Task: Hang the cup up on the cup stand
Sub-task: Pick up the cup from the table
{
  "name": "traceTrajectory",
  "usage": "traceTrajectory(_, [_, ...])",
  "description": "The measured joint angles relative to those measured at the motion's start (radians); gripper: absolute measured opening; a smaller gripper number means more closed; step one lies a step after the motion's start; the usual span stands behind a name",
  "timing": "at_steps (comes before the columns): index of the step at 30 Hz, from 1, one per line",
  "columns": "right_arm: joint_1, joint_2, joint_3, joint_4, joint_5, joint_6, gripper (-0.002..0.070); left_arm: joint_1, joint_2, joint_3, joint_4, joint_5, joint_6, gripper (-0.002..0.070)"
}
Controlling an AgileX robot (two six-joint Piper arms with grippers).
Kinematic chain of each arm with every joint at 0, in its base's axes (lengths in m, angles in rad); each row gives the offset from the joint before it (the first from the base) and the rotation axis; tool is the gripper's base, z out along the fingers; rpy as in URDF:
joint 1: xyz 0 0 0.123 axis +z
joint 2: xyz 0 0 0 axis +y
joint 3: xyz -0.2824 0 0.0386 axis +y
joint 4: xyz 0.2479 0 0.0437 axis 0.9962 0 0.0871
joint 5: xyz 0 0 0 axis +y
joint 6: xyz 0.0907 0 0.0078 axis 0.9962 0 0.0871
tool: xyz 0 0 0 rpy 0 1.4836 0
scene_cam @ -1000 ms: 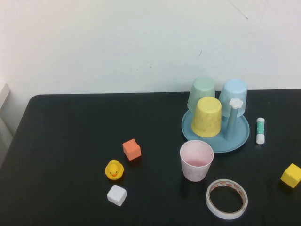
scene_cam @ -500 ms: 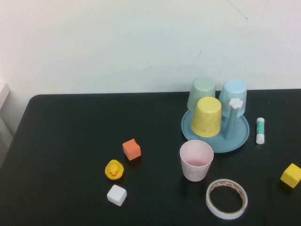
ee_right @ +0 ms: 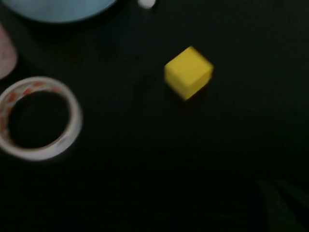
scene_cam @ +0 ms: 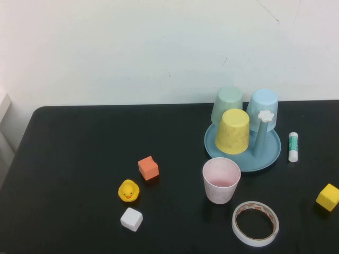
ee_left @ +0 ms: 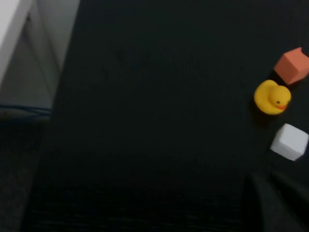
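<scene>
The pale pink cup (scene_cam: 221,181) stands upright, mouth up, on the black table just in front of the cup stand (scene_cam: 270,154). The stand's teal base holds an upside-down yellow cup (scene_cam: 233,131), green cup (scene_cam: 228,103) and light blue cup (scene_cam: 263,106). Its peg with the white flower cap (scene_cam: 263,132) is bare. Neither arm shows in the high view. My left gripper (ee_left: 277,203) is a dark shape over the table's left part, near the white cube. My right gripper (ee_right: 285,205) is a dark shape near the yellow cube.
A tape ring (scene_cam: 255,223) lies in front of the pink cup. A yellow cube (scene_cam: 328,197) and a glue stick (scene_cam: 293,146) lie at the right. An orange cube (scene_cam: 148,168), a toy duck (scene_cam: 128,191) and a white cube (scene_cam: 131,219) lie left of centre.
</scene>
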Motion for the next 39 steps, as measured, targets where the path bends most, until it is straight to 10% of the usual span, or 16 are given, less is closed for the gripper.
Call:
traceTrajectory(8, [0.000,0.214,-0.211,0.402,0.123,-0.535,-0.0001,0.000,0.000,0.033,-0.116,-0.019,0.086,-0.0001])
traceTrajectory(23, [0.343,0.718,-0.645,0.383,0.105,-0.599,0.0003,-0.029,0.000,0.033,-0.205,-0.016,0.205,-0.0001])
traceTrajectory(33, [0.441,0.971,-0.821,0.271,0.088,-0.491,0.0345,-0.030,0.000,0.033,-0.210,-0.012,0.221,-0.0001])
traceTrajectory(39, [0.441,1.082,-0.882,0.258,0.066,-0.453,0.0392,-0.030,0.000,0.033,-0.210,-0.011,0.222,-0.0001])
